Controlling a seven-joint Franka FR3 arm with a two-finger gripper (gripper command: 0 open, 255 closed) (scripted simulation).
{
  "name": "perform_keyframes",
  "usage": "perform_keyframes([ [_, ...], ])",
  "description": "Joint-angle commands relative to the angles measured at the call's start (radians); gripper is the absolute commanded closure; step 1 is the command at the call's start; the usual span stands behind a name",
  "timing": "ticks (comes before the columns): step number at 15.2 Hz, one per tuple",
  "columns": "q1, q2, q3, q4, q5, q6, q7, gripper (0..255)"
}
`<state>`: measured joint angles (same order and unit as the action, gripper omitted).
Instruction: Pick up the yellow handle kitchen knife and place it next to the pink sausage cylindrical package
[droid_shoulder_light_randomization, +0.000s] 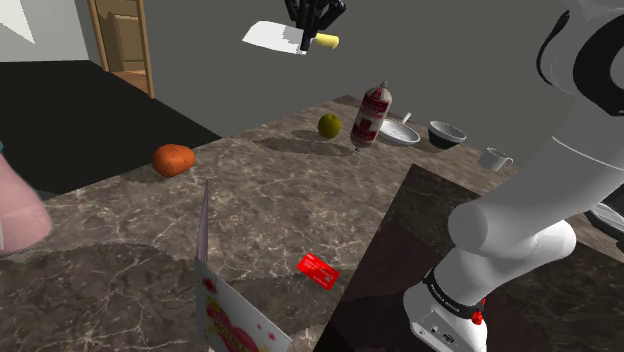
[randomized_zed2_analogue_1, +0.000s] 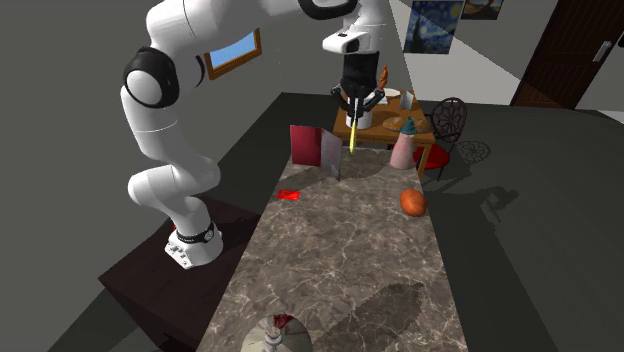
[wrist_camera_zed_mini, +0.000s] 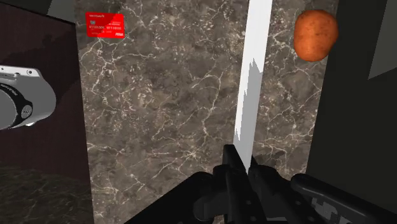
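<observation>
My gripper (droid_shoulder_light_randomization: 305, 42) is shut on the kitchen knife and holds it high above the marble counter. The white blade (droid_shoulder_light_randomization: 270, 35) sticks out toward the shoulder view's left and the yellow handle (droid_shoulder_light_randomization: 328, 41) toward its right. In the wrist view the blade (wrist_camera_zed_mini: 251, 83) runs edge-on away from the closed fingers (wrist_camera_zed_mini: 230, 167). From the second exterior view the gripper (randomized_zed2_analogue_1: 352, 112) has the yellow handle (randomized_zed2_analogue_1: 352, 136) pointing down. The red and white cylindrical sausage package (droid_shoulder_light_randomization: 372, 115) stands upright at the counter's far end, well below and to the right of the knife.
A green fruit (droid_shoulder_light_randomization: 329, 125) lies just left of the package, with a white plate (droid_shoulder_light_randomization: 400, 132), a dark bowl (droid_shoulder_light_randomization: 447, 134) and a mug (droid_shoulder_light_randomization: 493, 158) to its right. An orange potato (droid_shoulder_light_randomization: 173, 159), a red card (droid_shoulder_light_randomization: 318, 270) and an upright folded card (droid_shoulder_light_randomization: 205, 290) sit nearer.
</observation>
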<state>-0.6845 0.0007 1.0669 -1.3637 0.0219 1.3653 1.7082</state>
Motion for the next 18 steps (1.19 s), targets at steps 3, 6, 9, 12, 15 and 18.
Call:
perform_keyframes([
  [3,-0.061,-0.025,-0.064,-0.016,0.022,0.000,-0.123,255],
  [6,-0.094,-0.020,-0.102,-0.013,0.017,-0.002,-0.194,255],
  [9,-0.123,0.002,-0.131,0.002,-0.002,-0.007,-0.256,255],
  [12,-0.146,0.040,-0.153,0.032,-0.033,-0.014,-0.308,255],
  [15,-0.161,0.091,-0.172,0.076,-0.073,-0.026,-0.353,255],
  [18,-0.167,0.155,-0.188,0.138,-0.124,-0.045,-0.392,255],
])
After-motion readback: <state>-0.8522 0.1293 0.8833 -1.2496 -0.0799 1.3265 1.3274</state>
